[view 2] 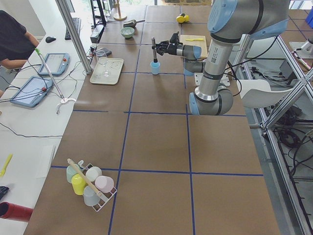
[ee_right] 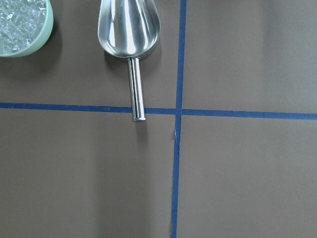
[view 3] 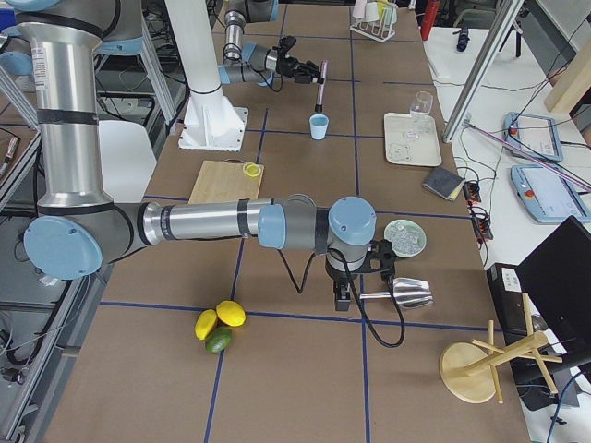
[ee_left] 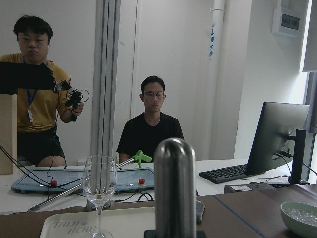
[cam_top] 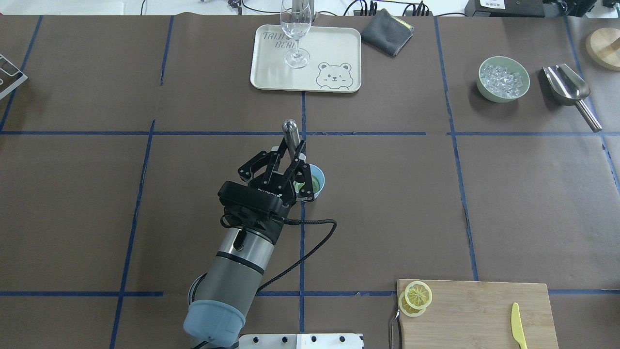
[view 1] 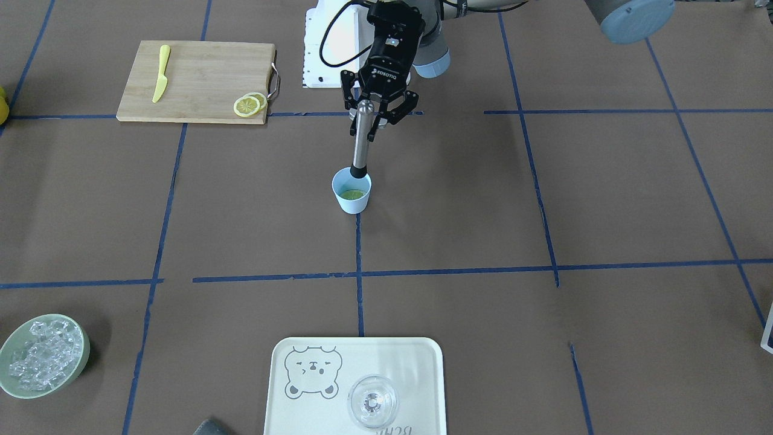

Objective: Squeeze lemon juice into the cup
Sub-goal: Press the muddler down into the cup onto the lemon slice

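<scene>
Muddler [ee_left: 174, 188]; front-on, lemon [view 1: 353, 194] in cup [view 1: 352, 207].

Bright, even overhead light in all 6 views. Soft shadow beside green bowl [view 1: 86, 353]; glare on tray [view 1: 416, 374] and steel scoop [ee_right: 129, 25]. Sharp focus on cup [view 1: 352, 205]; metal muddler [ee_left: 174, 188], close to lens, slightly blurred.

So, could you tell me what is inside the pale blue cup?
In the pale blue cup, a yellowish lemon slice lies at the bottom; the metal muddler hovers just above the rim, hiding whatever is beneath its black tip.
</scene>
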